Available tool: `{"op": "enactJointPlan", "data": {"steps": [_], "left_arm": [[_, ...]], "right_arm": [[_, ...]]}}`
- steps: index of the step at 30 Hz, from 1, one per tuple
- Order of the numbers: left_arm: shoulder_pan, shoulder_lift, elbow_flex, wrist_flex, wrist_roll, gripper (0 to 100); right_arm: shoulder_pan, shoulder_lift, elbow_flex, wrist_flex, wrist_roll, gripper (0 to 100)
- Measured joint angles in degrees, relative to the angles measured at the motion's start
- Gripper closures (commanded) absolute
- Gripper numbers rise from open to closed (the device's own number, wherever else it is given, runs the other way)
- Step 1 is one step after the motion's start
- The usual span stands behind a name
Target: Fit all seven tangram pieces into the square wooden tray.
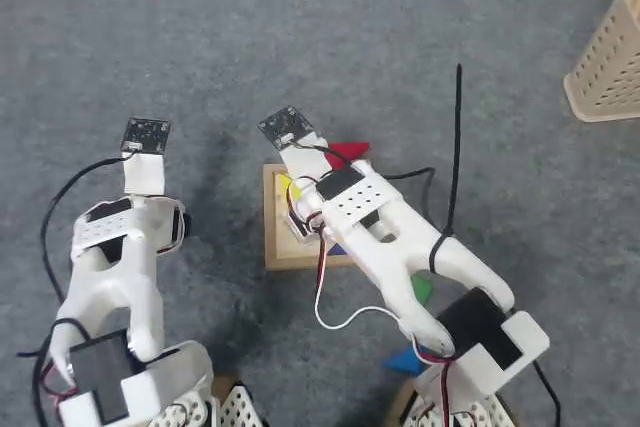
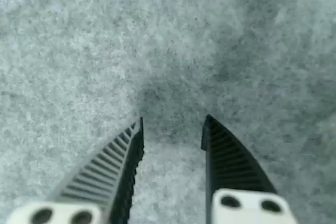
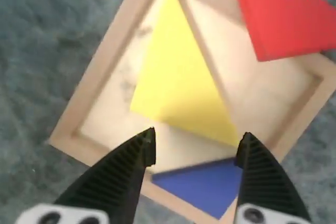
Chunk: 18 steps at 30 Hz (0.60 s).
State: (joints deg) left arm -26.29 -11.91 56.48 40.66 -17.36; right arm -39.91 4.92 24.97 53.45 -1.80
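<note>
The square wooden tray lies on the grey felt, under my right arm in the high view. Inside it rest a yellow triangle and a blue piece. A red triangle lies tilted across the tray's far rim, seen from above as well. My right gripper hangs open above the tray, its fingers either side of the yellow triangle's near edge. My left gripper is open over bare felt, left of the tray. A green piece and another blue piece lie near the right arm's base.
A beige perforated container stands at the far right edge. A black cable runs up from the right arm. Grey felt covers the table.
</note>
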Motion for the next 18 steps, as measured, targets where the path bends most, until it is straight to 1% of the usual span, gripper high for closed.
{"op": "enactJointPlan", "data": {"steps": [8, 16, 18], "left_arm": [[0.00, 0.00, 0.00, 0.00, 0.00, 82], [0.00, 0.00, 0.00, 0.00, 0.00, 82], [0.00, 0.00, 0.00, 0.00, 0.00, 82]], "right_arm": [[5.89, 9.76, -6.86, 0.26, -0.09, 75.8], [10.37, 18.02, -20.22, 5.36, -0.09, 75.7], [10.46, 18.37, -22.42, 7.38, -1.49, 75.7]]}}
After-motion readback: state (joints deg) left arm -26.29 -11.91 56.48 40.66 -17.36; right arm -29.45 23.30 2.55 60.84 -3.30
